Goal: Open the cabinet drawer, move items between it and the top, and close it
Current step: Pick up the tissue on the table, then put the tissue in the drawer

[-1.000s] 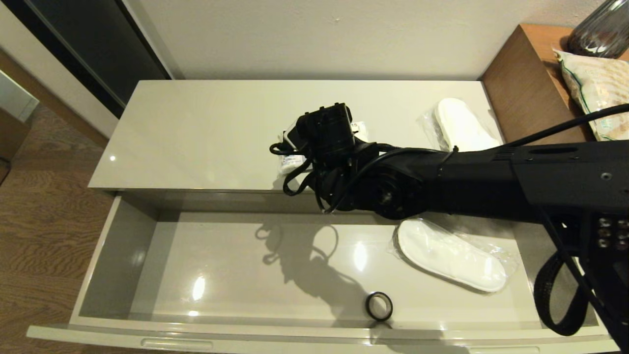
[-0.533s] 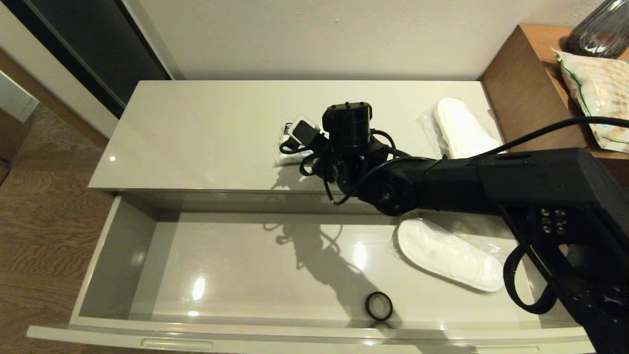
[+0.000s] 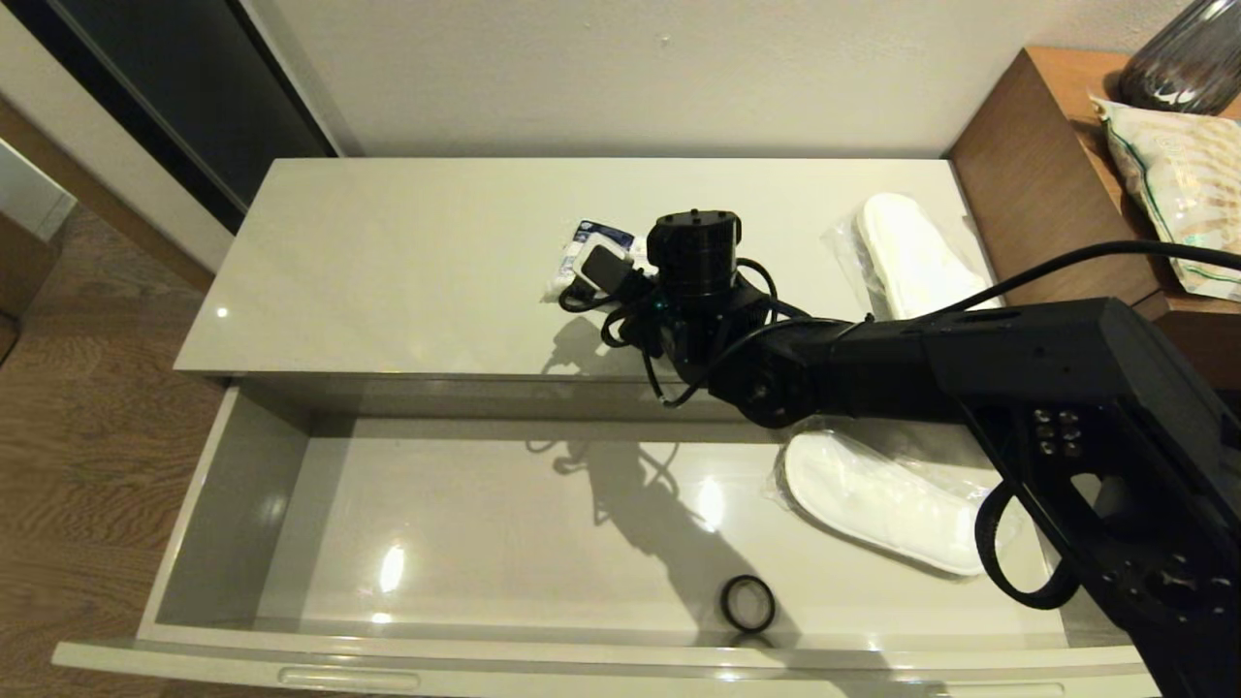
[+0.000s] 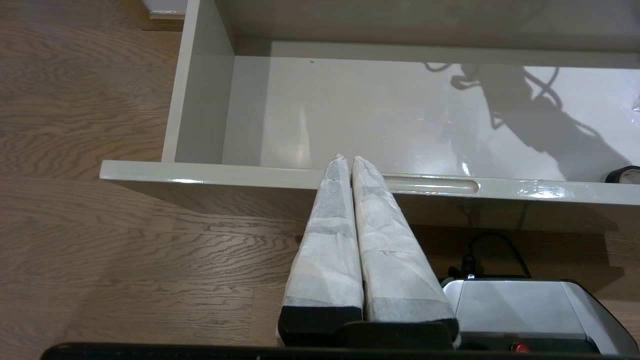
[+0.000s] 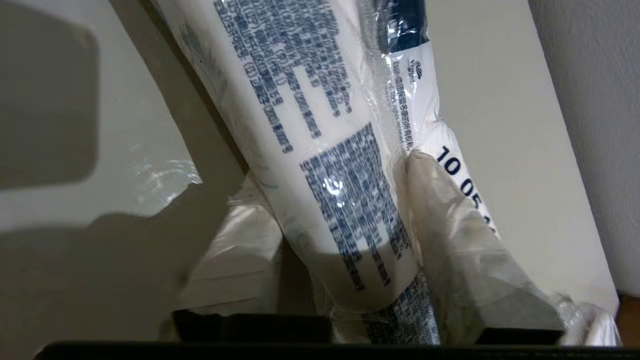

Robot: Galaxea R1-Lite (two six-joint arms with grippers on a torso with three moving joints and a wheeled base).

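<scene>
Wood-grain flooring surrounds a low cream cabinet set against a pale wall, with taller brown wooden furniture (image 3: 1042,165) at its right end. The cabinet drawer (image 3: 601,654) stands pulled fully open below the top (image 3: 388,262); one recessed slot handle (image 4: 430,184) shows along its front edge in the left wrist view. Inside the drawer lie one wrapped white slipper (image 3: 887,504) toward the right and a small black ring (image 3: 747,603) near the front wall. A second wrapped slipper (image 3: 911,254) lies on the top near its right end. The right gripper (image 5: 350,280) reaches over the middle of the top, its arm crossing above the drawer's right half. Its taped fingers (image 5: 450,230) are clamped on the white packet (image 5: 320,150), which carries blue print and a dark blue label. In the head view the packet (image 3: 587,254) shows just left of the wrist, over the top; whether it touches the surface cannot be told. The left gripper (image 4: 347,160) hangs in front of the drawer's left part, above the floor, with its two taped fingers (image 4: 330,235) pressed together and holding nothing. A green-striped beige bag (image 3: 1178,184) and a dark glass vase (image 3: 1183,63) rest on the brown furniture.
</scene>
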